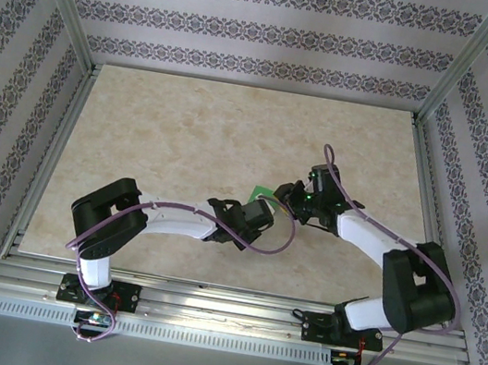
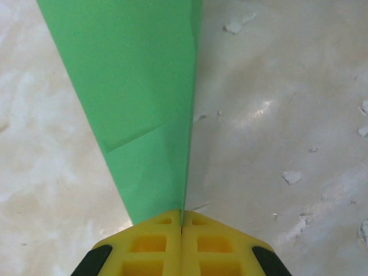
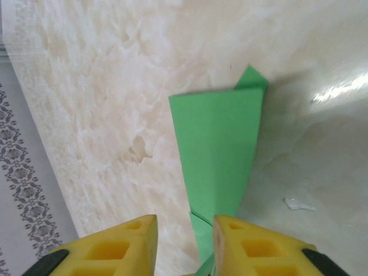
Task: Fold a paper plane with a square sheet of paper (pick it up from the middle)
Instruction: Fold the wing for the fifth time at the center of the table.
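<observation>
The square sheet of paper is bright green and folded into a slim, tapering paper plane shape with a crease along its right side. My left gripper is shut on its narrow end, the yellow fingers pressed together on the paper's edge. My right gripper is open, and the paper runs between its fingers close to the right one. From above, the left gripper and the right gripper meet mid-table, with a bit of green paper showing between them.
The marble-patterned table stretches to patterned walls at the back and both sides. A metal rail carrying the arm bases runs along the near edge. Small white flecks lie on the table beside the paper.
</observation>
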Tool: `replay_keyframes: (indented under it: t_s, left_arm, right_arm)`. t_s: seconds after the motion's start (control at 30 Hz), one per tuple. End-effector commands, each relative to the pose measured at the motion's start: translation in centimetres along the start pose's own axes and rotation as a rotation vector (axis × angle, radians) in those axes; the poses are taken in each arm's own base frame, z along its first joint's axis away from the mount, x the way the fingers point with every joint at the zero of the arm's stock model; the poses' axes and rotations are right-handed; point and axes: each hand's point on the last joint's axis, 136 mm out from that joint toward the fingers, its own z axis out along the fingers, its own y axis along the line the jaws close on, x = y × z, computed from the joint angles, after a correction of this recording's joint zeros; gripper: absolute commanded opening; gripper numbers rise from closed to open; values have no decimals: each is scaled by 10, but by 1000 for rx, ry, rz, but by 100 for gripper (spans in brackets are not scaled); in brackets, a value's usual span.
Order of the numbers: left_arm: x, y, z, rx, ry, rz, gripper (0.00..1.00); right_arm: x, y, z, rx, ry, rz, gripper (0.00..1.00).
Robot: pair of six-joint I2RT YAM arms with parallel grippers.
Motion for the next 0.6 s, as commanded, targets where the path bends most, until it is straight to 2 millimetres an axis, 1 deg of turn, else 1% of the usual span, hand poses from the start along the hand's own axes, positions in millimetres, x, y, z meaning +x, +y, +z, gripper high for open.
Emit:
replay_keyframes:
  t_s: [0.0,0.07,0.17,0.27,0.4,0.47,0.57]
  left_arm:
    - [-3,-2,0,68,-27,-93,0]
    - [-5,-5,-1,133,-41,-143,0]
    - [-6,-7,-3,230,-53,-218,0]
    - [-8,-7,-6,312,-79,-283,0]
    - [-11,-10,-8,452,-86,-386,0]
    - [-14,-11,-8,524,-89,-445,0]
    - [-19,-10,-7,580,-100,-493,0]
  right_arm:
    - [-10,-2,-13,36,-52,-99,35]
    - [-13,-2,-19,35,-82,-148,36]
    - [-14,-2,-23,4,-134,-261,34]
    - [-15,-10,-28,15,-166,-313,34]
    - [-7,-8,-30,-37,-109,-317,33]
    - [-2,-6,-28,-74,-60,-290,33]
    - [5,-4,-21,-108,-5,-269,33]
